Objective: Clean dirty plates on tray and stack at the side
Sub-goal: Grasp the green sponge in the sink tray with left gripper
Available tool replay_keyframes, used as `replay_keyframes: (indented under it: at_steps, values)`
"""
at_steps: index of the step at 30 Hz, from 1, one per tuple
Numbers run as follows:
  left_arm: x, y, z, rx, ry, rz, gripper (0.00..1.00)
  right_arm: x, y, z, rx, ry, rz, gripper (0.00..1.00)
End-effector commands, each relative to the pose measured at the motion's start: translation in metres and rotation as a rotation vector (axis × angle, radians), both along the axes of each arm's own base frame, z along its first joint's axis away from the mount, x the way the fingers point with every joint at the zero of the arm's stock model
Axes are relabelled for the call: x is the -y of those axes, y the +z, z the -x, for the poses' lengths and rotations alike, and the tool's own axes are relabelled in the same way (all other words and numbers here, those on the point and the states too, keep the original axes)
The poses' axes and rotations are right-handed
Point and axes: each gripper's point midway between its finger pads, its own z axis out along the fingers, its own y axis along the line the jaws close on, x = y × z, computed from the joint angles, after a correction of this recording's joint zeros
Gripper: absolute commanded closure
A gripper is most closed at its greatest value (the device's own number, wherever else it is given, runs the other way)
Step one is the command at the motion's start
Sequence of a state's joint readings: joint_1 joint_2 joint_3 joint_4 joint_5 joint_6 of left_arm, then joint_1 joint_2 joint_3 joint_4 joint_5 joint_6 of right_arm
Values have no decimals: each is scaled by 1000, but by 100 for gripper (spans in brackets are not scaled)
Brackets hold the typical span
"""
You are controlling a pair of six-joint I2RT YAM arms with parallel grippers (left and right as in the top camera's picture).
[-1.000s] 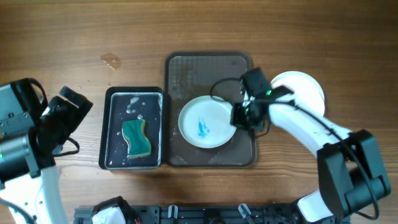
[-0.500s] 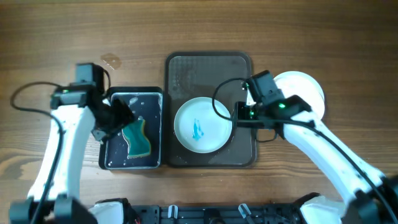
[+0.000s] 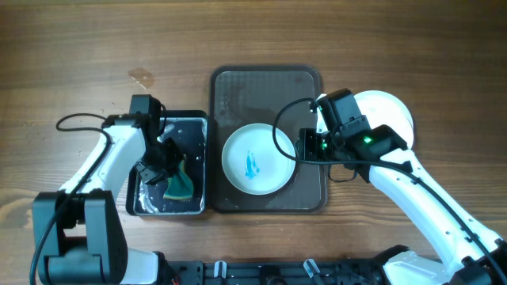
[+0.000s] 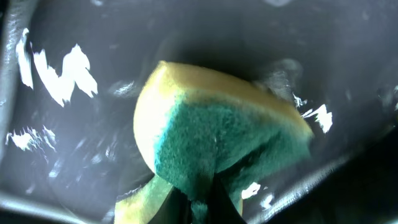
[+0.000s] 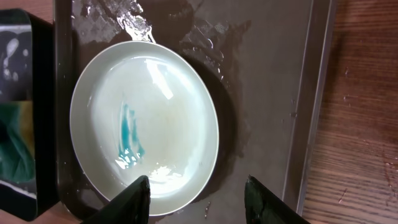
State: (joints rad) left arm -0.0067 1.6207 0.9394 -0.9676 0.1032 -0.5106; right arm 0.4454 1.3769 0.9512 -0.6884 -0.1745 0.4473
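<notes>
Green-and-yellow sponge (image 4: 224,143) lies in the wet black basin (image 3: 170,119), and the left gripper (image 3: 158,165) looks pinched on its middle, bunching it up. I'd say the wiping step is only starting: the sponge has to be carried across to the smeared plate (image 3: 257,158) on the tray (image 3: 265,83). The right gripper (image 5: 196,190) hovers at that plate's rim, jaws spread. Another white plate (image 3: 392,111) lies off the tray, partly hidden under the right arm. The left fingers barely show.
</notes>
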Motion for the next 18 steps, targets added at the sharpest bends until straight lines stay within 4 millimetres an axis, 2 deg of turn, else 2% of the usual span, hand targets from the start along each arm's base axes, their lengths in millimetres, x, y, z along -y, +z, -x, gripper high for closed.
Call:
replay_keyframes:
  at_steps: [1, 2, 4, 7, 11, 14, 15, 16, 17, 18]
  values:
    - [4, 39, -27, 67, -17, 10, 72, 0, 8, -5, 29, -5, 4, 51]
    - [4, 44, -30, 72, -18, 10, 63, 0, 8, -5, 30, -4, 4, 51]
    - [5, 43, -27, 61, -27, 10, 52, 0, 8, -5, 30, -5, 4, 51]
    - [12, 27, -17, 43, -67, 11, 49, 0, 8, -5, 29, -6, 4, 50]
    - [18, -11, 3, 32, -135, -33, 44, 0, 8, -5, 29, -6, 4, 50]
    - [-3, -28, 13, 29, -118, -167, 55, 0, 8, -5, 28, -6, 4, 50]
    - [-6, -28, 13, 30, -108, -184, 64, 0, 8, -5, 28, -6, 4, 50]
    - [-5, -27, 10, 39, -108, -182, 80, 0, 8, -5, 28, -6, 4, 50]
    - [-4, -23, 6, 47, -107, -179, 85, 0, 8, -5, 28, -6, 4, 50]
    - [-1, -17, 2, 46, -105, -162, 72, 0, 8, -5, 28, -6, 4, 50]
